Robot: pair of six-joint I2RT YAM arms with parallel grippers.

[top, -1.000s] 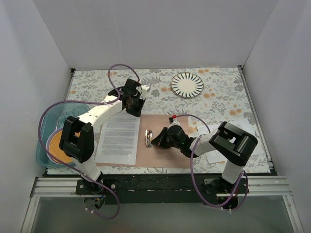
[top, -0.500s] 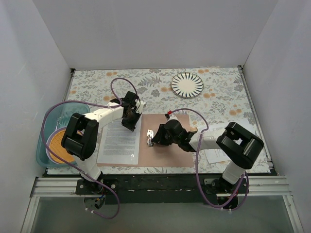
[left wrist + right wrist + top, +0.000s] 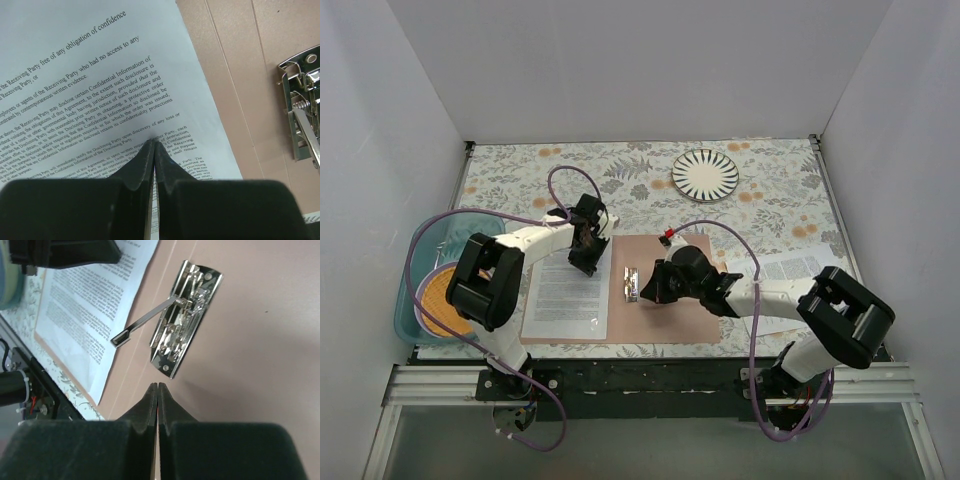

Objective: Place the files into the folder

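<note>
The brown folder lies open near the table's front. A white printed sheet of the files rests on its left half. My left gripper is shut, its tips pressed on that sheet's far right part, with bare folder beside it. The silver fastener sits at the spine, its lever raised. My right gripper is shut and empty, its tips just off the fastener's near end over bare cardboard. More files lie to the right under my right arm.
A round striped plate sits at the back right on the floral tablecloth. A teal tray holding an orange disc stands at the left edge. White walls close in three sides.
My left gripper slid nearer along the sheet's right side. My right gripper backed slightly off the fastener while its elbow swung out to the right.
</note>
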